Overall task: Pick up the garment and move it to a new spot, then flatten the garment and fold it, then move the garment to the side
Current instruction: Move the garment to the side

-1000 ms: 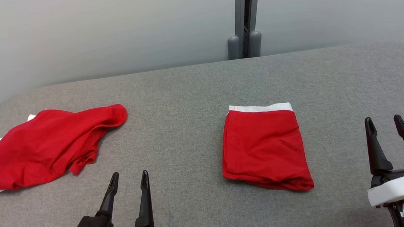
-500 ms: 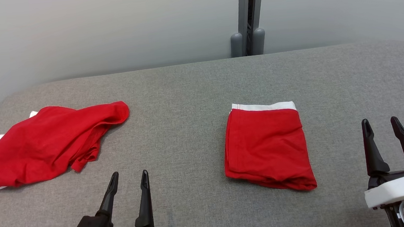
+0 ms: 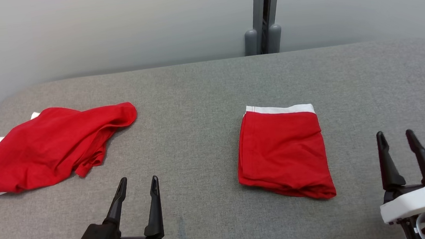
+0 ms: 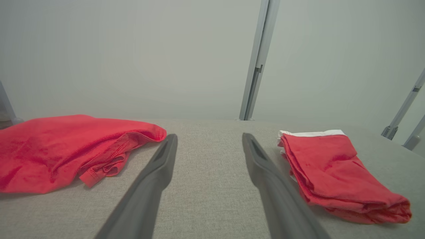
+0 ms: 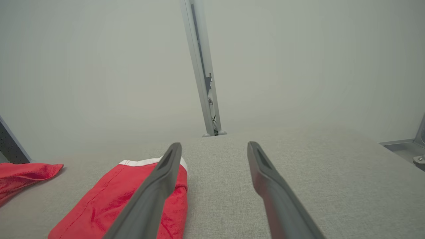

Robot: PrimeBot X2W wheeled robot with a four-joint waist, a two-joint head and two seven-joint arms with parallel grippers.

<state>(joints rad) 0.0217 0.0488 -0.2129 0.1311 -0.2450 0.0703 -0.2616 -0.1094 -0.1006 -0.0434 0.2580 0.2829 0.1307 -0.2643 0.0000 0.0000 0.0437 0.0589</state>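
On the grey counter [image 3: 195,94], a folded red garment [image 3: 282,152] with a white waistband lies flat right of the middle, its waistband toward the far edge. A crumpled red garment [image 3: 46,149] sits heaped by the left edge, well apart from it. The left gripper [image 3: 137,179] and right gripper [image 3: 393,133] hover at the near edge, fingers spread and empty, touching neither garment.
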